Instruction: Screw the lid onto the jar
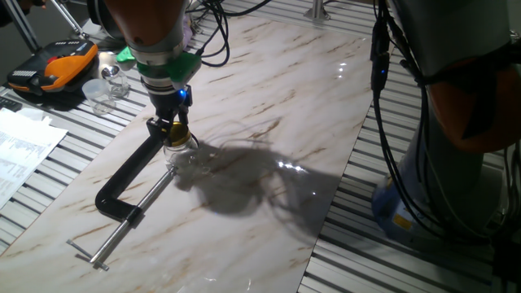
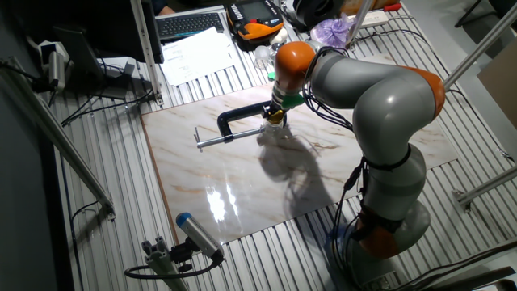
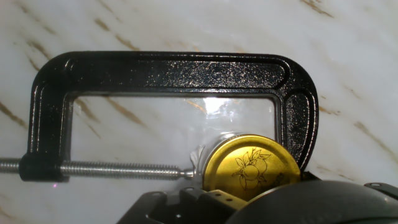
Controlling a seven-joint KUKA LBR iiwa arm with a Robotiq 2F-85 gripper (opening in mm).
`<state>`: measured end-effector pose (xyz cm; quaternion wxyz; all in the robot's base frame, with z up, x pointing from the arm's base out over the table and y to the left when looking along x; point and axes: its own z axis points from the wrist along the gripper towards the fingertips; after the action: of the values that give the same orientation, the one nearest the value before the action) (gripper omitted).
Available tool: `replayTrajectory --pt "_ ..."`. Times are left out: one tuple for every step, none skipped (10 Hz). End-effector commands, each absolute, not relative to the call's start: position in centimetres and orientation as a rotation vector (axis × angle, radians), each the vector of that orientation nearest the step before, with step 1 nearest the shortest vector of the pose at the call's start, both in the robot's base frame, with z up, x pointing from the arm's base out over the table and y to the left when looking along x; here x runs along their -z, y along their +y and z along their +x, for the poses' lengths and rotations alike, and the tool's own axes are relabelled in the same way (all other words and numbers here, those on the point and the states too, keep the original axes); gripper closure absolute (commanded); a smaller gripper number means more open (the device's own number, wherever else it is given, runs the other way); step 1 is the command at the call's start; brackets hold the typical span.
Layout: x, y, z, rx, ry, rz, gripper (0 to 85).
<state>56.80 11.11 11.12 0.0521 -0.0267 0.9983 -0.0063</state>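
Currently, the claw point(image 1: 176, 130) stands vertical over the jar point(image 1: 181, 151), left of centre in one fixed view, on the marbled counter point(image 1: 269, 98). Whether the claw is clamped on the lid or merely resting above it cannot be told.

The lid point(image 3: 252, 168), gold with an embossed fruit motif, sits on the jar mouth at the lower centre of the hand view, partly covered by the dark claw body along the bottom edge. A sliver of clear glass shows at the lid's left rim.

A black C-clamp point(image 3: 168, 74) lies flat on the counter and surrounds the jar. Its threaded screw point(image 3: 118, 168) enters from the left, and the screw tip meets the jar's left side. The clamp's right arm is touching or just beside the lid's right edge.

In the other fixed view, the arm point(image 2: 363, 89) reaches down from the right to the clamp point(image 2: 242, 123) at the counter's upper part.

An orange-black case point(image 1: 53, 67) and clear cups point(image 1: 104, 89) sit at the upper left of one fixed view, well apart from the jar.
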Motion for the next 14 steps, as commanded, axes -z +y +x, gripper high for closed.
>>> replayTrajectory --pt "-11.08 11.13 56.78 0.021 3.036 -0.081 85.0" --pt "-11.08 11.15 56.75 0.021 3.036 -0.081 85.0" --pt "-11.08 11.16 56.75 0.021 3.036 -0.081 85.0" --pt "-11.1 11.18 56.75 0.021 3.033 -0.081 85.0" --pt "-11.14 11.18 56.72 0.024 3.033 -0.081 85.0" --pt "-11.16 11.2 56.68 0.024 3.033 -0.081 85.0" --pt "-11.15 11.2 56.67 0.024 3.032 -0.081 85.0" --pt "-11.14 11.2 56.66 0.028 3.032 -0.083 85.0" --pt "-11.14 11.21 56.66 0.033 3.032 -0.083 85.0" --pt "-11.13 11.21 56.66 0.033 3.032 -0.083 85.0" --pt "-11.12 11.2 56.67 0.033 3.032 -0.083 85.0" --pt "-11.11 11.14 56.68 0.035 3.032 -0.089 85.0" --pt "-11.11 11.13 56.69 0.037 3.029 -0.096 85.0" --pt "-11.12 11.17 56.67 0.036 3.029 -0.101 85.0"
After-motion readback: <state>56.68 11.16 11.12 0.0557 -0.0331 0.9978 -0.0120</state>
